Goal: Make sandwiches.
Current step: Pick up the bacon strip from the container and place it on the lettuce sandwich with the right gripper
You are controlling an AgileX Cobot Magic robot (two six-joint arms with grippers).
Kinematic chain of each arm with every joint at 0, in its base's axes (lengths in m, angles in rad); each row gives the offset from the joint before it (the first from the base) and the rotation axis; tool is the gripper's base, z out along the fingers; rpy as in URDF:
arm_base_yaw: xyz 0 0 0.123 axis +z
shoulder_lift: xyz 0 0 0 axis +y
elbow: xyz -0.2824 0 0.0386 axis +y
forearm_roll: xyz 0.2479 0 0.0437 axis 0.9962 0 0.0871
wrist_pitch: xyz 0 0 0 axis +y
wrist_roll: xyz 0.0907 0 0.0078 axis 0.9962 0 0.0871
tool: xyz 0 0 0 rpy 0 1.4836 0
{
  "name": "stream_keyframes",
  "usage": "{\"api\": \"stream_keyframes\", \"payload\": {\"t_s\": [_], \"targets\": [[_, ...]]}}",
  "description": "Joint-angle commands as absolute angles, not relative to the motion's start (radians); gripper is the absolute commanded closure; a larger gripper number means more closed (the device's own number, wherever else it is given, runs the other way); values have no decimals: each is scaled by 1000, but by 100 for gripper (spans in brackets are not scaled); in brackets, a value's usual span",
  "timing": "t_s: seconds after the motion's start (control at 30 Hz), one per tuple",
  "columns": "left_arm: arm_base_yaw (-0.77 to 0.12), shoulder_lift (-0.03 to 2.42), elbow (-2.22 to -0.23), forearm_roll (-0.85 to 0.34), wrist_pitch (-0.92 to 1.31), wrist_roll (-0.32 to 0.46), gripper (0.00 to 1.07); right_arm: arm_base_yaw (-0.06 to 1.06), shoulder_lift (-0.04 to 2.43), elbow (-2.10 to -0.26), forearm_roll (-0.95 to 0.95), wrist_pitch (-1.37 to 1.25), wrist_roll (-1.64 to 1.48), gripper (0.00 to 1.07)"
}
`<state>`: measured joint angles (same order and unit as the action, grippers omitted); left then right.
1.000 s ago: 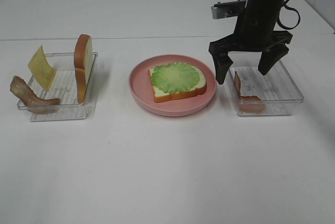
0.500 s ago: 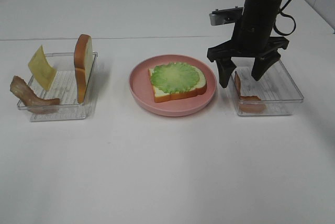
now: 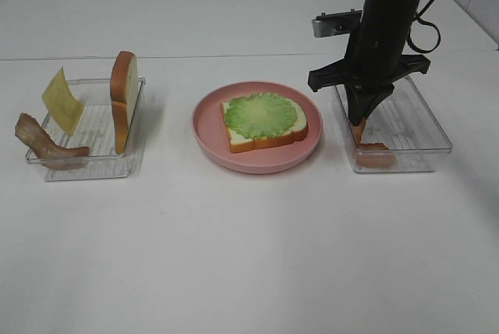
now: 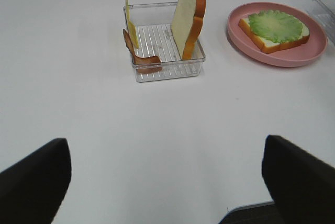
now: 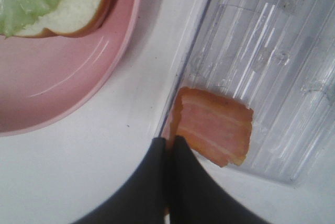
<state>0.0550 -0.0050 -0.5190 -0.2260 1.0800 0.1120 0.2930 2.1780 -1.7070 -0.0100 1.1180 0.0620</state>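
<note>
Right end effector (image 3: 362, 118): fingers pressed together, tip down inside the right tray (image 3: 425, 127). It looks like they're pinching the top edge of the bacon strip (image 3: 374, 152). The strip is thin, so I can't swear to the grip.

Bacon strip: in that tray near the right edge of the bench (image 3: 249, 256), up against the tray wall on the plate side. One end stands up the wall and the rest lies on the tray floor.

What the next move hangs on: the plate (image 3: 204, 127) is just beside the tray, toward the left edge from the end effector. The strip's long axis runs roughly back to front along the tray wall. The right arm is by far the nearer one.

Sandwich so far: one bread slice (image 3: 296, 125) flat on the plate mid-bench, with a lettuce leaf (image 3: 261, 114) on top.

Left tray (image 3: 93, 127): near the left edge, holding a cheese square (image 3: 61, 100), a second bread slice (image 3: 123, 100) standing on edge, and another bacon strip (image 3: 47, 143) hanging over the rim.

Left end effector (image 4: 165, 145): spread wide, holding nothing, well apart from the left tray.

Stage (my guess): picking up the bacon layer. Cheese and top bread aren't on yet.

Worry: the strip could snag on the tray wall or slip out on the way up.
</note>
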Motion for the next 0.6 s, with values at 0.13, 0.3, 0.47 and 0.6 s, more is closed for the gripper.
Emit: {"api": "stream_keyframes", "payload": {"t_s": [0.13,0.3,0.47,0.6], "targets": [[56,-18,-516,-224,1074,108,16,290,2177,-1701,-30,1116,73,107],[56,-18,-516,-224,1074,108,16,290,2166,-1702,-48,1153,71,107],[56,-18,-516,-224,1074,108,16,290,2113,-1704,-92,1175,70,107],[56,-18,-516,-224,1074,108,16,291,2036,-1704,-95,1182,70,107]]}}
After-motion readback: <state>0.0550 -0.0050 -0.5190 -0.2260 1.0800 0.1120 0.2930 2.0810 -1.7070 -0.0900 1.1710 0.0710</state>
